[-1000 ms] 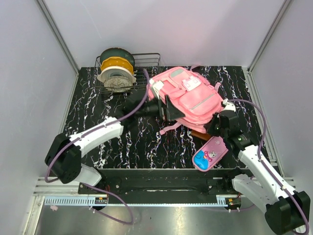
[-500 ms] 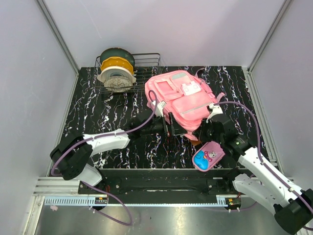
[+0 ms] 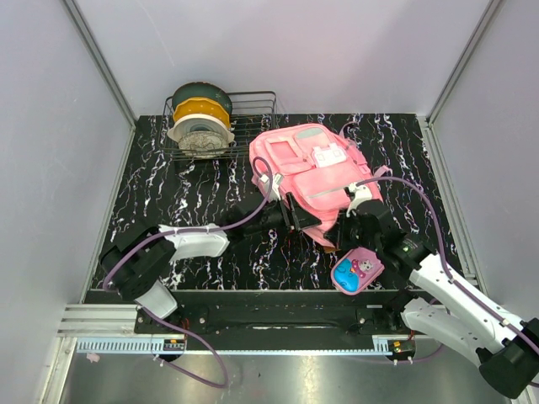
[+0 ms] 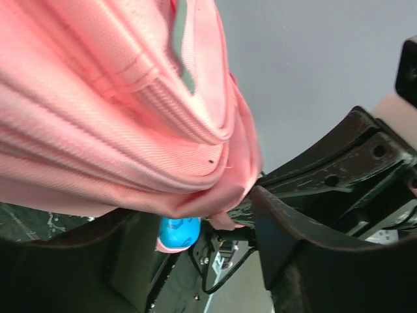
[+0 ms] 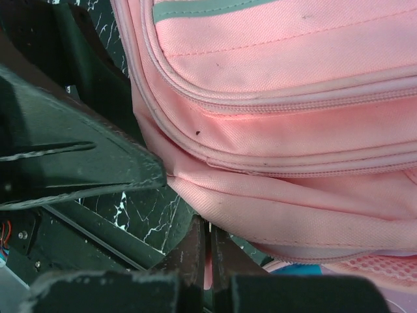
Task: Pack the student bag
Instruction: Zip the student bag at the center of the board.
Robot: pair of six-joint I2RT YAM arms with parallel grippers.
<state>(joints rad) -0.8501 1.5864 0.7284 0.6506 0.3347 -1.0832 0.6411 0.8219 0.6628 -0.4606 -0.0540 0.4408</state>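
Observation:
The student bag (image 3: pixel 313 175), a large pink backpack, lies front up at the middle back of the table. My right gripper (image 3: pixel 344 229) is at its near edge, shut on a thin fold of pink fabric (image 5: pixel 207 274) under the student bag (image 5: pixel 293 130). My left gripper (image 3: pixel 295 221) is at the near left corner. Its jaws stand apart around the hanging lower edge of the student bag (image 4: pixel 117 130). The left gripper (image 4: pixel 195 215) has a gap below the fabric, through which the pencil case (image 4: pixel 179 233) shows.
A small pink and blue pencil case (image 3: pixel 355 271) lies by the table's near edge, just beside the right arm. A wire rack (image 3: pixel 253 105) holding plates and bowls stands at the back left. Grey walls close in the black marbled table (image 3: pixel 185 194).
The bag has been pulled nearer and turned. My right gripper came nearer and left with it. My left gripper went from the bag's left side to its near corner, its jaws narrowing.

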